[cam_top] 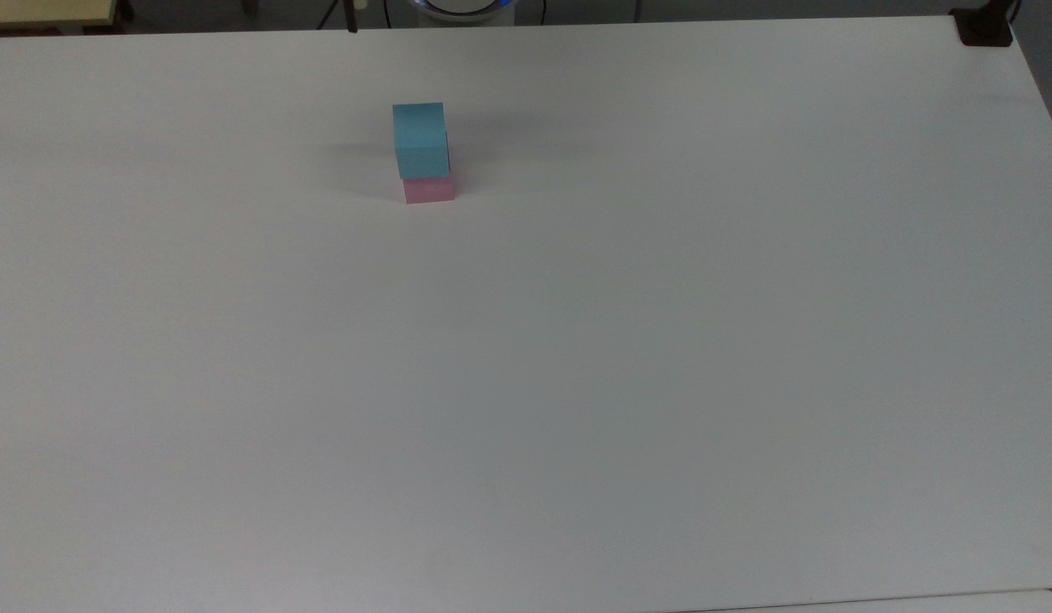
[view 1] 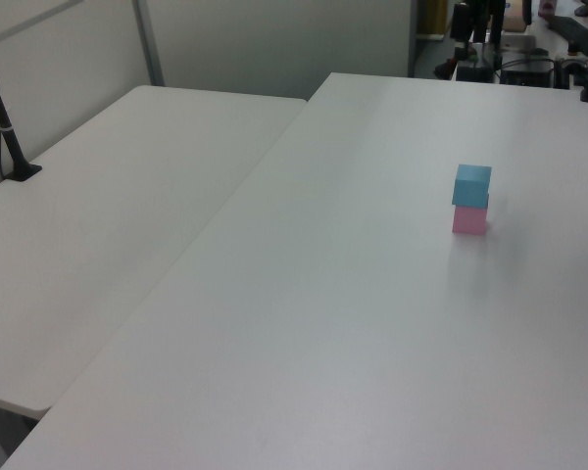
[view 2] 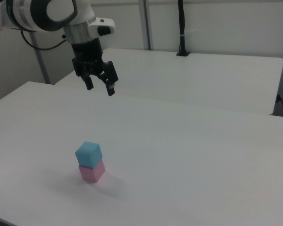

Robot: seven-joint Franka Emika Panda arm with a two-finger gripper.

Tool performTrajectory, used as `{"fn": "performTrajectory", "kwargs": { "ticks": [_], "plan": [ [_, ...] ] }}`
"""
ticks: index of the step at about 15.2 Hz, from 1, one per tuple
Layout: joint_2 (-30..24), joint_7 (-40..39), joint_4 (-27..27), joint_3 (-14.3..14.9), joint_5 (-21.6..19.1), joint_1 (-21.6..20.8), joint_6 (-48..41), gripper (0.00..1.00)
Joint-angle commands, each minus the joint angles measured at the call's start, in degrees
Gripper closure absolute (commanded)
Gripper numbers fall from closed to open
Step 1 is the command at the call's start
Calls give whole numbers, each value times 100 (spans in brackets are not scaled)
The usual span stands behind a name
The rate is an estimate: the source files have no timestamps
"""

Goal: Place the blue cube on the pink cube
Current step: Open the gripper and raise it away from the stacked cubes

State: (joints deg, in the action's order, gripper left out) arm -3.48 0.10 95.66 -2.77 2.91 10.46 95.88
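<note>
Blue cube [view 2: 88, 154] atop pink cube [view 2: 92, 171], on table [view 2: 188, 160].

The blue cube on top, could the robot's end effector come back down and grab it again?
Probably yes. The blue cube sits on the pink cube with nothing beside it, and the open end effector hangs above with bare table all around.

A white, rounded arm [view 2: 47, 14] with dark grey joint rings is seen. A black gripper [view 2: 100, 88] with two slim black fingers is fitted below. A black cable is routed alongside.
</note>
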Motion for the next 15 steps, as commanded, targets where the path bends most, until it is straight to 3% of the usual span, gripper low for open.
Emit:
{"fn": "performTrajectory", "kwargs": {
  "ticks": [1,7,8,10,15],
  "plan": [
    [5,-230,14,102,78,-106,186,0],
    [-30,-195,-21,110,60,-245,115,0],
    [-30,-186,-12,154,69,-403,63,0],
    [-30,-177,-30,530,69,-798,-60,0],
    [-4,-98,-100,559,25,-835,-61,0]
  ]
}}
